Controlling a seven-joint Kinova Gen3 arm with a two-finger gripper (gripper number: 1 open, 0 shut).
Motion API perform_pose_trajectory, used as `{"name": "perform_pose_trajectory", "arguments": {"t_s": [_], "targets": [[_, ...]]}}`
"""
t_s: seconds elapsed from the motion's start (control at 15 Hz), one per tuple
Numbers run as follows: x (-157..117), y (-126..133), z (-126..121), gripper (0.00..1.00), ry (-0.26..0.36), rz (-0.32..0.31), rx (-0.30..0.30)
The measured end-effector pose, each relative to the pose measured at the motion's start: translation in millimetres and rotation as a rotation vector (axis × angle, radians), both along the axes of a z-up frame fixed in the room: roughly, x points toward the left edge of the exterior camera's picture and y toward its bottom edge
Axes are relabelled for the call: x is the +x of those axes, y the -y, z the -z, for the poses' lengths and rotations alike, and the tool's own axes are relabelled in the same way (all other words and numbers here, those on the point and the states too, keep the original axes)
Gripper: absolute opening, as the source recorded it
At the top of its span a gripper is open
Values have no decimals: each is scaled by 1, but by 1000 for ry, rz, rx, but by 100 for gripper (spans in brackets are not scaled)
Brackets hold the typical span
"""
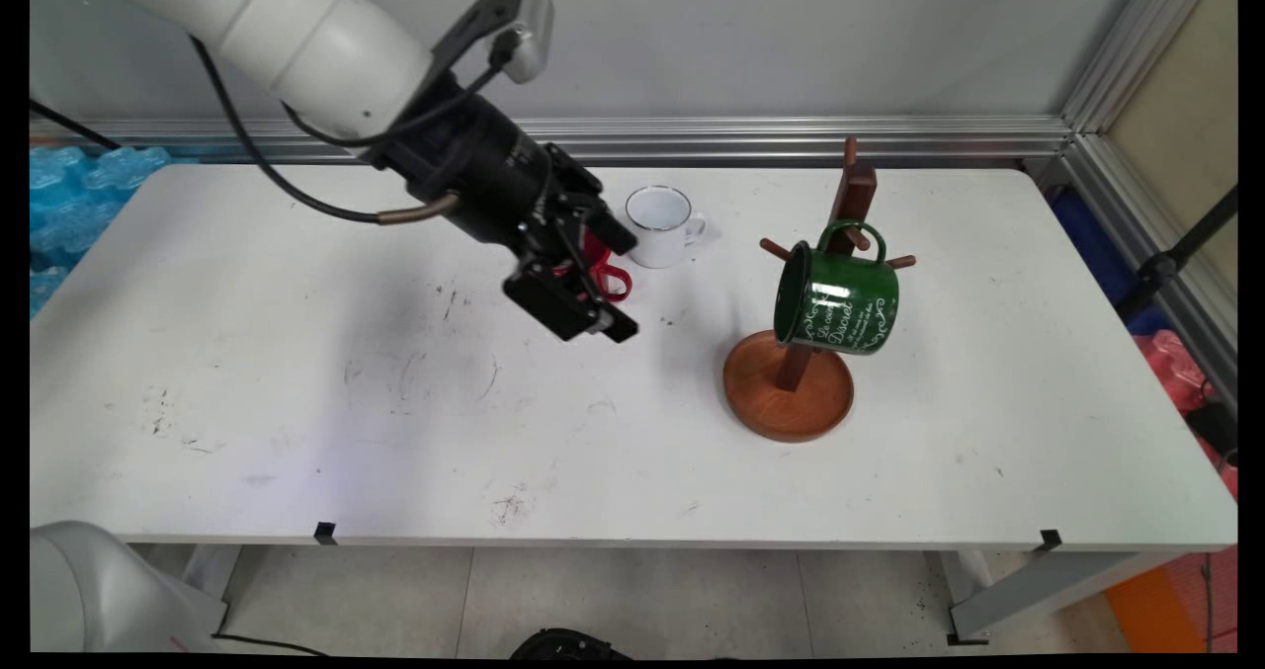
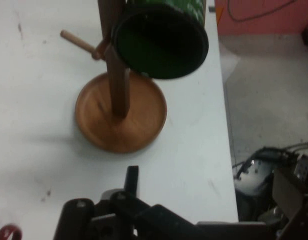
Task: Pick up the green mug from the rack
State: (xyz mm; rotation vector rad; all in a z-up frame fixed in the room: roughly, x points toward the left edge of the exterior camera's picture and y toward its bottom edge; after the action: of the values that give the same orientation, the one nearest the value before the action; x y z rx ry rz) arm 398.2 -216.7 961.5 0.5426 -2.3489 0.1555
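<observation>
Nearby, glossy green enamel mug (image 1: 836,300) on wooden tree (image 1: 791,380)

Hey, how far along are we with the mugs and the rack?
Done: the green mug hangs on a peg of the wooden rack. In hand: the gripper is at the red mug, though a grasp isn't clear. Left: the white mug stands on the table, off the rack.
</observation>
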Motion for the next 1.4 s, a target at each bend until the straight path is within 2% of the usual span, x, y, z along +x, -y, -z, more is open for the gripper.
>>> {"name": "perform_pose_trajectory", "arguments": {"t_s": [0.67, 1.4], "targets": [[-26, 21, 33, 100, -144, -17, 3], [-52, 36, 62, 100, -308, -63, 73]]}}
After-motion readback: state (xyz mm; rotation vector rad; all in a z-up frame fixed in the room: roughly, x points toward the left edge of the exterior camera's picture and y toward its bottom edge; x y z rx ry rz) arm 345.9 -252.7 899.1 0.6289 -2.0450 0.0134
